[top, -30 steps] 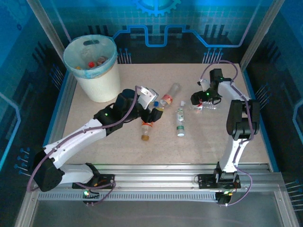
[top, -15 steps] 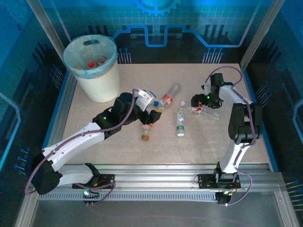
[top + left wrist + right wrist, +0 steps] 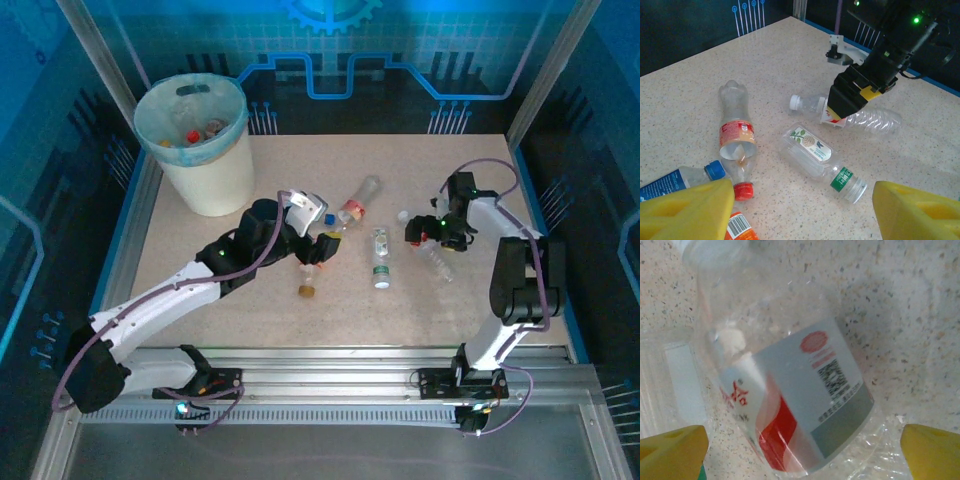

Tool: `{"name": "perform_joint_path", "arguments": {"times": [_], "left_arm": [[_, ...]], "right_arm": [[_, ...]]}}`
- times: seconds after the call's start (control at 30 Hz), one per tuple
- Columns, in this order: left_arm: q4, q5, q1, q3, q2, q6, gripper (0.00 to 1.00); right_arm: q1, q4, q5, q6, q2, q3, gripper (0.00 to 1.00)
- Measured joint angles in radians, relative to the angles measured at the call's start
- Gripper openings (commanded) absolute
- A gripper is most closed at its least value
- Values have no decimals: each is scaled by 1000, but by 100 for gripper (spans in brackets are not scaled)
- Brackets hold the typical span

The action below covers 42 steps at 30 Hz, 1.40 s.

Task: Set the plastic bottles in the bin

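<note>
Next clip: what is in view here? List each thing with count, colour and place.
bin: one, cream-white with a pale blue liner, far left corner of the table
bottles in the bin: several, count unclear, red and orange bits visible
red-cap bottle: one, clear with a red label, lying mid-table
blue-cap bottle: one, blue label, lying by the left fingers
orange bottle: one, lying nearer the arm bases
green-label bottle: one, clear, lying at centre
white-cap bottle: one, clear with a red-and-white label, lying right of centre
table: one, beige speckled
left gripper: yellow fingers, open, above the bottle cluster
right gripper: yellow fingers, open, straddling the white-cap bottle
</note>
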Motion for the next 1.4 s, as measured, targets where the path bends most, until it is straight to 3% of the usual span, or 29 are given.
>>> {"name": "perform_joint_path", "arguments": {"times": [0.37, 0.5, 0.67, 0.8, 1.1, 1.17, 1.4], "left_arm": [[18, 0, 0, 0, 6, -20, 74], [17, 0, 0, 0, 6, -27, 74], [13, -10, 0, 0, -6, -40, 74], [11, -26, 0, 0, -26, -54, 75], [-21, -63, 0, 8, -58, -91, 75], [-37, -74, 0, 29, -58, -106, 79], [-46, -110, 3, 126, -46, -215, 81]], "right_arm": [[16, 2, 33, 18, -18, -86, 100], [18, 4, 55, 21, -18, -86, 91], [33, 3, 75, 21, -19, -86, 70], [43, -1, 74, 21, -46, -89, 68], [49, -29, 72, 16, -227, -92, 65], [51, -31, 62, 13, -287, -92, 64], [113, 41, -104, -6, -547, -108, 61]]}}
